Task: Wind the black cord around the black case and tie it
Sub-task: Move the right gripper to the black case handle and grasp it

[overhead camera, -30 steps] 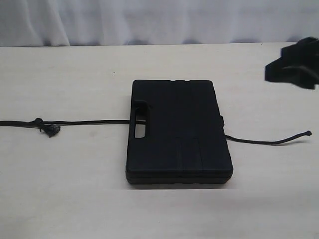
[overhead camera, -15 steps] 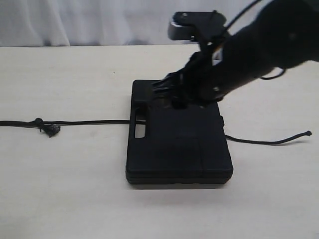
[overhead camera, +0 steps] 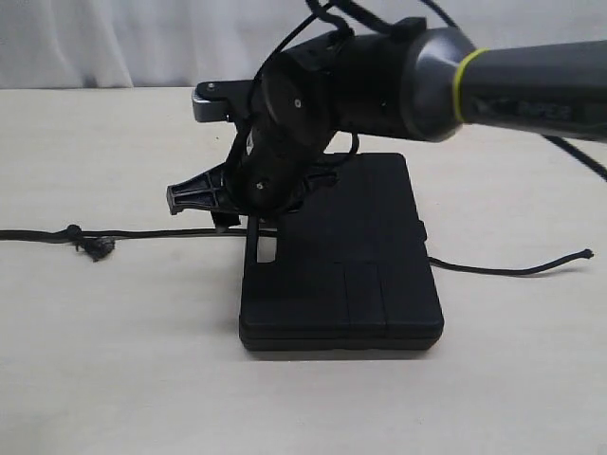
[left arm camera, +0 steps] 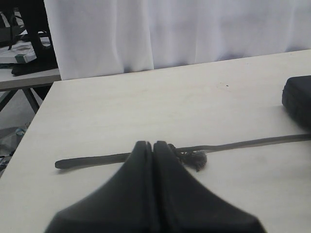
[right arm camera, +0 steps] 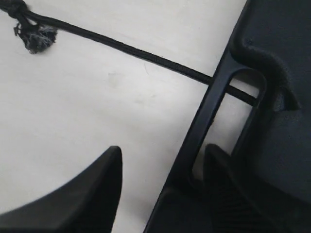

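1. Exterior view: the black case [overhead camera: 360,256] lies flat in the middle of the table [overhead camera: 114,379]. The black cord [overhead camera: 161,232] runs under it. One stretch, with a knot [overhead camera: 90,245], leads toward the table edge on the left arm's side. The other ends in a frayed tip [overhead camera: 586,253] on the opposite side.
2. Case and cord lie just as they did a second ago, so no wrap has begun.
3. What changed is the right arm. It was off at the far corner of the table and has now swung across the case. The right end effector [overhead camera: 207,209] now hangs over the case's handle edge. This looks like a reach for the cord beside the handle.
4. The right wrist view shows what the arm hides from the exterior camera. The right end effector [right arm camera: 163,150] is spread and holds nothing. Its fingers sit either side of the bar of the handle slot [right arm camera: 228,121], and the cord shows through that slot.
5. The left wrist view alone shows the left end effector [left arm camera: 153,145]. It is pressed together and empty, well above the table. This view also shows the cord's free end near the table edge, which the exterior view crops off.
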### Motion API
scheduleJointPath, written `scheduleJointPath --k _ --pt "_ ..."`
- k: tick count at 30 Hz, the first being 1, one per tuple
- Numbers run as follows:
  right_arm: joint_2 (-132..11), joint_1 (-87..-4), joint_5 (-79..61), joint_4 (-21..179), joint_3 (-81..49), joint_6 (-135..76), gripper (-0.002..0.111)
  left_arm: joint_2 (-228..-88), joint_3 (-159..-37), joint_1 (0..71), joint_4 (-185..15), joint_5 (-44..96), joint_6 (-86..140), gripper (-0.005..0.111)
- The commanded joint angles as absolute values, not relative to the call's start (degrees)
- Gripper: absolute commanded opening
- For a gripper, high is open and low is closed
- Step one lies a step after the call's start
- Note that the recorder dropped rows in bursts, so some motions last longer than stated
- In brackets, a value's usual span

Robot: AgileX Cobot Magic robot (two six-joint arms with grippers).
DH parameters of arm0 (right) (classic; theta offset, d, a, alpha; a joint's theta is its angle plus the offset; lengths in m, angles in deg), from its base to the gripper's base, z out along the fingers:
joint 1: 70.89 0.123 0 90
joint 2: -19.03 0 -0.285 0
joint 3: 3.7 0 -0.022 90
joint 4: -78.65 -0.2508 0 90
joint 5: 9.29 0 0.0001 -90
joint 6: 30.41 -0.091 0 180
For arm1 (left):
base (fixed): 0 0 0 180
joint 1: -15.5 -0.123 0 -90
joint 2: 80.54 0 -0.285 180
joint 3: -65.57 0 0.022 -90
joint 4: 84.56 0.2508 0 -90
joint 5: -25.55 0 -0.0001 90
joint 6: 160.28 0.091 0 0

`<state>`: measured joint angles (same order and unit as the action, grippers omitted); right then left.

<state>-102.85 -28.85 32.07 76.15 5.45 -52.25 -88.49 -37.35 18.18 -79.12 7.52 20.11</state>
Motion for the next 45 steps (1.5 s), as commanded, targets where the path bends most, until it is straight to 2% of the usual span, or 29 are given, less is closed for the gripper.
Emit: scheduleJointPath --k 1,12,45 --pt "-106.0 -28.8 32.6 76.6 7.0 -53.0 0.049 -88.3 -37.2 18.2 -79.2 7.8 20.0 0.000" --pt "-108.0 -28.9 30.6 84.2 7.0 -60.2 0.049 -88.3 -37.2 18.2 -79.2 7.8 20.0 0.000" --pt "-112.8 -28.9 26.7 84.3 7.0 -61.2 0.049 -88.3 -37.2 18.2 -79.2 7.8 20.0 0.000"
